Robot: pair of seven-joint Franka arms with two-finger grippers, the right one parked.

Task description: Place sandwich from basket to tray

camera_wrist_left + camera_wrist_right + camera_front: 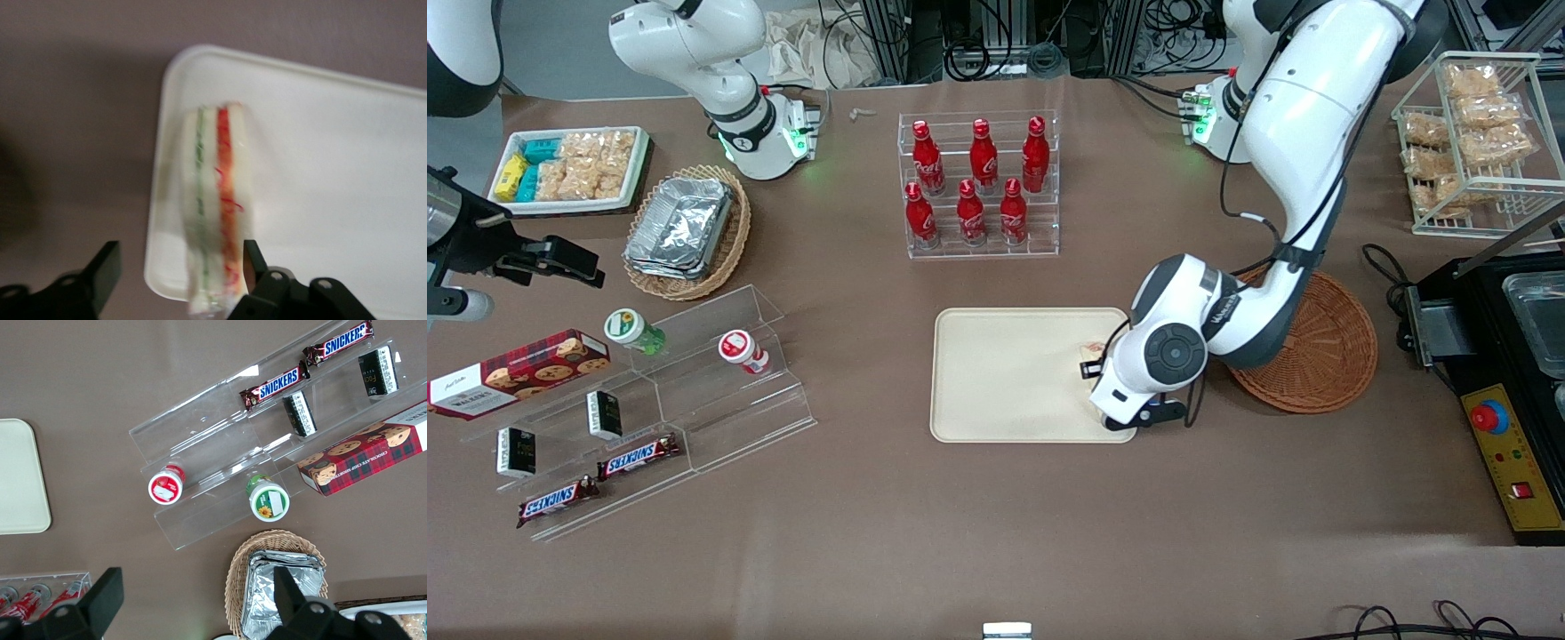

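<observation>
Jaws: parted; the gripper (180,267) has one finger touching or nearly touching the red side of the sandwich (215,213), while the other finger stands well clear over bare table. Nothing is clamped.
Sandwich: lies on the tray (333,173), about midway between its far and near edges, toward the working arm's end. Cut edge faces up, green stripe beside red-orange stripe, pale bread outside. In the front view only a sliver (1092,348) shows beside the wrist.
Reason for placement: judged as a release position; the wedge is supported by the tray floor inside the low rim, so the fingers need not carry it.
Tray: cream-beige, rectangular, otherwise bare (1005,373).
Task stage: judged near completion; sandwich is out of the basket and on the tray. A clean upward retreat remains.
Risk: the near finger may drag or tip the wedge if it moves sideways before lifting.
Arm pose: left arm reaches from its base, farther from the camera, arches over the basket and folds down so that the wrist hangs over the tray's edge, gripper (1107,391) pointing downward, hidden under the wrist housing.
Basket: reddish-brown wicker (1325,356), just beside the tray toward the working arm's end, partly covered by the forearm; visible part holds nothing.
Farther: rack of red bottles (978,182).
</observation>
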